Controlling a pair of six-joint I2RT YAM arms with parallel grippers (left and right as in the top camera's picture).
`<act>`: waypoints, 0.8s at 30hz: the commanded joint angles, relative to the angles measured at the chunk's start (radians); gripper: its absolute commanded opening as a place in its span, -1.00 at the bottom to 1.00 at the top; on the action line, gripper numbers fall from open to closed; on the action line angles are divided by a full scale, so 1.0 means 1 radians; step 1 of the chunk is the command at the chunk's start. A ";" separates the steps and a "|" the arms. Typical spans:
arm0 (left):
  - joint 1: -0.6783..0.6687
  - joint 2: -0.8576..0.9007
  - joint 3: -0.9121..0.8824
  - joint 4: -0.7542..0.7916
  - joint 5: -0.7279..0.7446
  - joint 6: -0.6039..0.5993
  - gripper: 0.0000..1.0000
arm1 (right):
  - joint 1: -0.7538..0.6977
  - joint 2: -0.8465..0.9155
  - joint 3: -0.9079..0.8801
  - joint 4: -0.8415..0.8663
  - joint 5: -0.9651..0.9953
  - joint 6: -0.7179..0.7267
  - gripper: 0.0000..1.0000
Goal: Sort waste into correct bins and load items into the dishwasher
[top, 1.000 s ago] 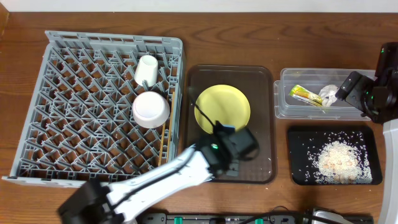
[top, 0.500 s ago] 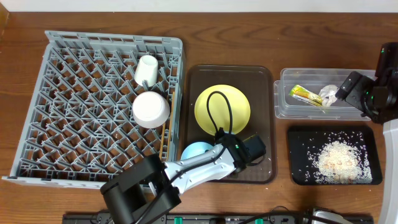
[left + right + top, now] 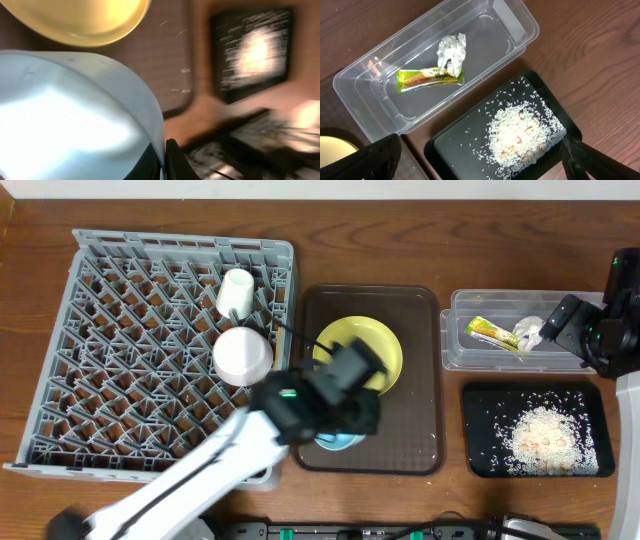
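Observation:
My left gripper (image 3: 338, 420) is shut on the rim of the light blue bowl (image 3: 341, 442), over the front left of the brown serving tray (image 3: 420, 380). In the blurred left wrist view the bowl (image 3: 75, 120) fills the left side, its rim pinched between my fingers (image 3: 172, 162). The yellow plate (image 3: 388, 345) lies on the tray just behind. A white bowl (image 3: 243, 356) and a white cup (image 3: 237, 292) sit in the grey dish rack (image 3: 120, 360). My right gripper (image 3: 480, 165) hangs open over the clear tub (image 3: 365, 95) and the black tray (image 3: 455, 150).
The tub holds a green-and-yellow wrapper (image 3: 427, 78) and a crumpled tissue (image 3: 452, 50). Rice scraps (image 3: 525, 130) are heaped on the black tray. The rack stands left of the brown tray, the two bins to its right.
My left gripper has shut on the blue bowl's rim, and the arm has swung back and left with it. The right arm has not moved.

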 commanded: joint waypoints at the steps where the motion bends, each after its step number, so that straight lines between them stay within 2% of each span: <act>1: 0.137 -0.105 0.009 -0.028 0.249 0.093 -0.86 | -0.005 -0.001 0.006 -0.002 0.007 -0.007 0.99; 5: 0.352 -0.222 -0.004 -0.105 0.373 0.171 -0.85 | -0.005 -0.001 0.006 -0.002 0.007 -0.006 0.99; 9: 0.566 -0.303 -0.012 -0.209 0.424 0.258 -0.85 | -0.005 -0.001 0.006 -0.002 0.007 -0.007 0.98; 14: 0.805 -0.336 -0.012 -0.330 0.512 0.401 -0.85 | -0.005 -0.001 0.006 -0.002 0.007 -0.007 0.98; 17: 0.940 -0.333 -0.014 -0.377 0.515 0.477 -0.85 | -0.005 -0.001 0.006 -0.002 0.007 -0.006 0.98; 21: 1.090 -0.327 -0.038 -0.385 0.533 0.533 -0.85 | -0.005 -0.001 0.006 -0.002 0.007 -0.007 0.99; 24: 1.179 -0.316 -0.067 -0.354 0.678 0.607 -0.85 | -0.005 -0.001 0.006 -0.002 0.007 -0.007 0.99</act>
